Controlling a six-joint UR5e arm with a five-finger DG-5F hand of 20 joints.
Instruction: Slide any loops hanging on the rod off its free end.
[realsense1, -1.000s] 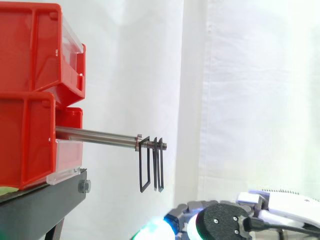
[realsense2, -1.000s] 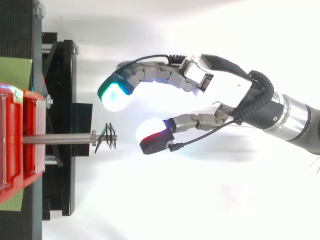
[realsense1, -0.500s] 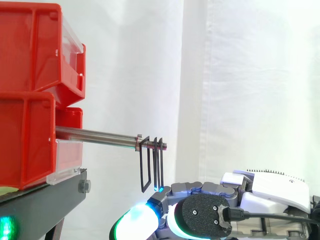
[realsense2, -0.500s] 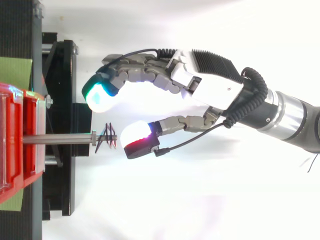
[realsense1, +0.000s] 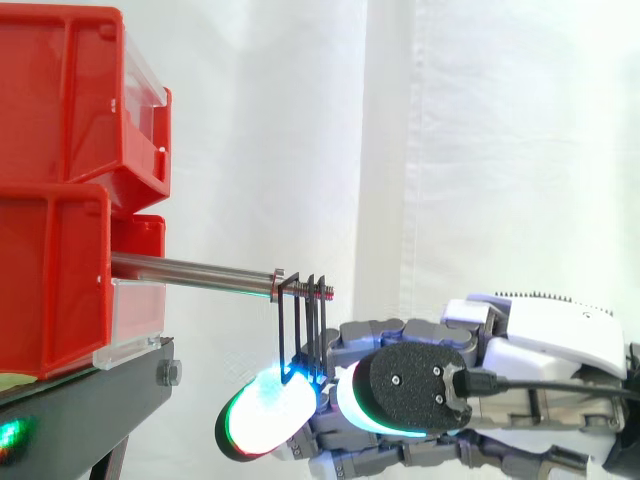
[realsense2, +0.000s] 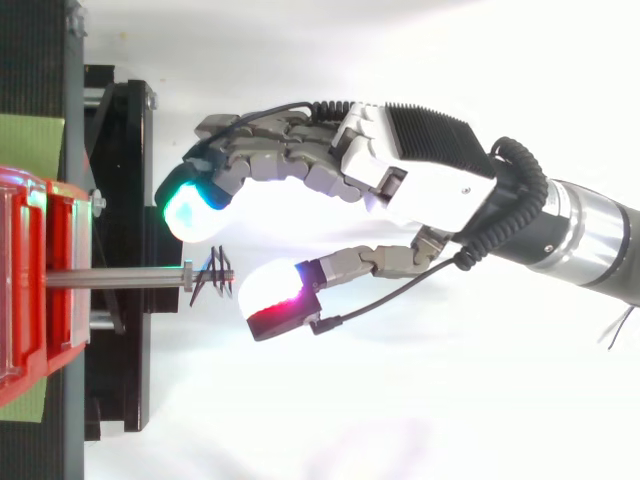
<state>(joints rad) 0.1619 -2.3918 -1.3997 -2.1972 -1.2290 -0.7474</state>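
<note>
A steel rod (realsense1: 190, 270) (realsense2: 115, 278) sticks out level from the red bins toward the right. Thin black wire loops (realsense1: 303, 335) (realsense2: 215, 277) hang close together near its threaded free end, just past a small collar. My hand (realsense1: 520, 365) (realsense2: 420, 180) comes in from the right and sits low beside the rod's end. Its fingers (realsense2: 195, 205) reach past the loops on the far side, and its thumb (realsense2: 275, 300) lies on the near side, just right of the rod's tip. The glowing pads in the side view sit at the loops' lower ends. The hand is open and holds nothing.
Two stacked red bins (realsense1: 60, 190) (realsense2: 30, 290) stand at the left on a black stand (realsense1: 90, 410) (realsense2: 120, 250). A white curtain (realsense1: 480, 150) hangs behind. A green patch (realsense2: 30, 145) lies on the stand's left side.
My hand has risen and moved left toward the rod's end. Its fingers and thumb now flank the loops, where before it sat lower and farther right. The loops have not moved.
</note>
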